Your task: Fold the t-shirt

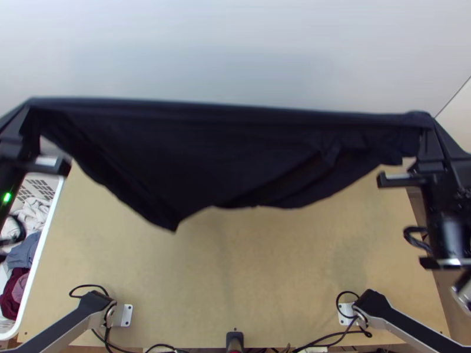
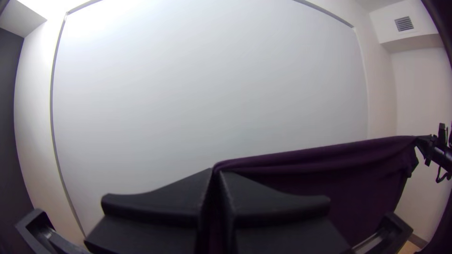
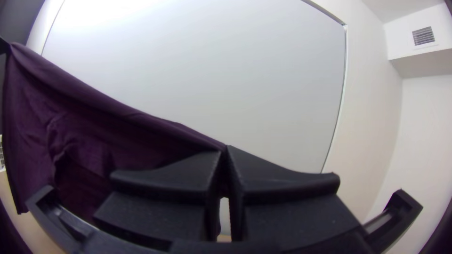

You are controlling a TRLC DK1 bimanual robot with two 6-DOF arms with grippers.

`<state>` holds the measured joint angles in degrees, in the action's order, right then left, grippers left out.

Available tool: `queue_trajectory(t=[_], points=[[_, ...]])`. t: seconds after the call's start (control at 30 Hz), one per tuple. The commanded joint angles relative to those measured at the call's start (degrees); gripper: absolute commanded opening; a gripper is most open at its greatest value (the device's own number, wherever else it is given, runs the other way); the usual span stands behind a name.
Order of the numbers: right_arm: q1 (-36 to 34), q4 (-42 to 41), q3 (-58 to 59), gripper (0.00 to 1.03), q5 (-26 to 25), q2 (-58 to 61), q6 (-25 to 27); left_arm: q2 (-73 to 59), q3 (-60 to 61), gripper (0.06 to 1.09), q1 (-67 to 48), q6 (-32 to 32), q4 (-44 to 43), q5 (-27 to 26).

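Because the t-shirt (image 1: 206,159) hangs in the air over the bench (image 1: 265,276), pulled out wide between our two arms, the line that matters most to us is its long upper edge, which runs left to right. Our left fingers (image 2: 216,173) are closed on the left end of that edge, and our right fingers (image 3: 224,152) are pinched on its right end, so each arm has the end nearest its own side. The edge looks nearly straight, with hardly any sag, and the rest of the cloth drops below it unevenly: one corner dips to a point left of the middle, nearer our left arm, while the right part hangs shorter and a little bunched. We can't tell which part of the shirt we have at either end.

We judge the folding itself is barely begun. The next move likely asks us to lower both ends together, keeping that edge level and square to the bench's near side. If one side drops first, or the low corner catches and tucks under, we'd probably lay it down crooked.
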<state>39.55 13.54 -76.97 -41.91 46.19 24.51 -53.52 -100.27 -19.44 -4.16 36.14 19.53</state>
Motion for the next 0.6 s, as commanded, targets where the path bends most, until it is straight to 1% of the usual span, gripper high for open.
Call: queue_trajectory(t=[0.0,0.03,0.17,0.3,0.47,0.5,0.57], points=[[6.15,11.60,-0.11,0.03,-5.64,-5.33,-0.52,6.41,2.80,0.10,-2.09,1.79,9.30,-0.02],[6.15,14.06,-0.20,0.03,-5.99,-5.59,-1.57,7.11,4.12,0.10,-2.09,2.32,10.00,-0.02],[6.68,24.34,-0.02,0.03,-5.81,-5.68,-12.03,9.31,11.32,0.10,-2.09,3.99,10.71,-0.90],[8.00,30.32,4.55,0.03,-2.91,-5.68,-20.91,10.27,22.40,0.10,-2.00,6.54,9.91,-1.42],[7.47,30.32,14.04,0.03,3.15,-5.50,-27.50,10.19,36.72,0.09,-2.00,8.65,2.18,-2.83],[6.42,29.26,16.85,0.03,4.21,-5.41,-28.73,9.48,38.48,0.09,-2.00,9.53,0.16,-2.83],[2.81,25.83,22.30,0.03,8.42,-4.97,-30.75,6.85,40.33,0.09,-2.00,11.81,-2.21,-2.83]])
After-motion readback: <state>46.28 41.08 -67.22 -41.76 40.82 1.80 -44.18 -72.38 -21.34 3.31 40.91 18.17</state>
